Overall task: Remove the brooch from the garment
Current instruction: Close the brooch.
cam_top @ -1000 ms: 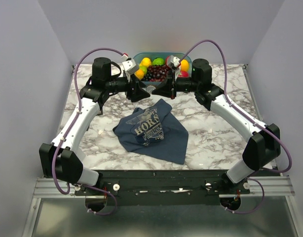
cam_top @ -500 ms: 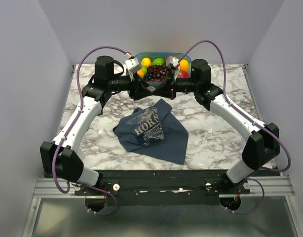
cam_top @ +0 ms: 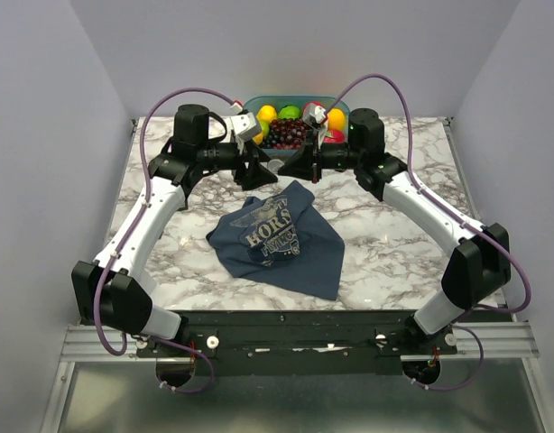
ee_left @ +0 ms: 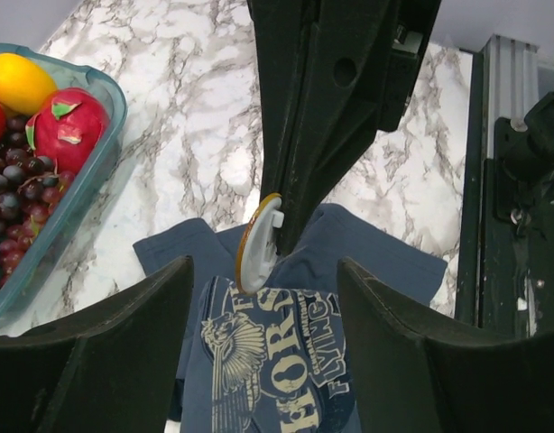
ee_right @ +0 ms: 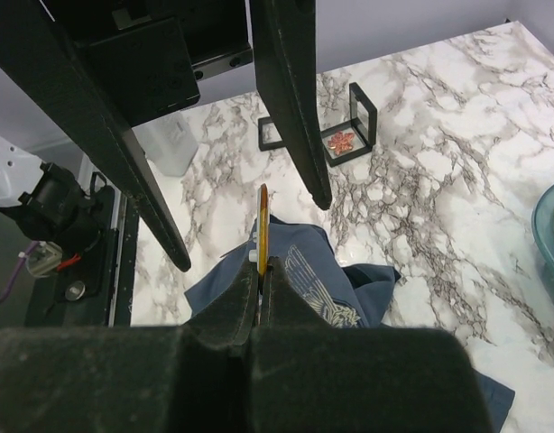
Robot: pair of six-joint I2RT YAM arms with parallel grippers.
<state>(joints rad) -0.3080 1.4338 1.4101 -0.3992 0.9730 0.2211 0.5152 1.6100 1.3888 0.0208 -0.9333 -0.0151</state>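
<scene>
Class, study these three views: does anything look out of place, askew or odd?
The garment lies rumpled and skewed on the table, not spread flat. The brooch is off it: the right tool pinches it edge-on, in the air above the cloth. Nothing looks spilled or broken.

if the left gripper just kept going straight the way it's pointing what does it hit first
Most likely the brooch, a gold-rimmed disc pinched in the shut right gripper, dead ahead between the open left gripper fingers. The garment lies beyond. Depth is unclear.
</scene>
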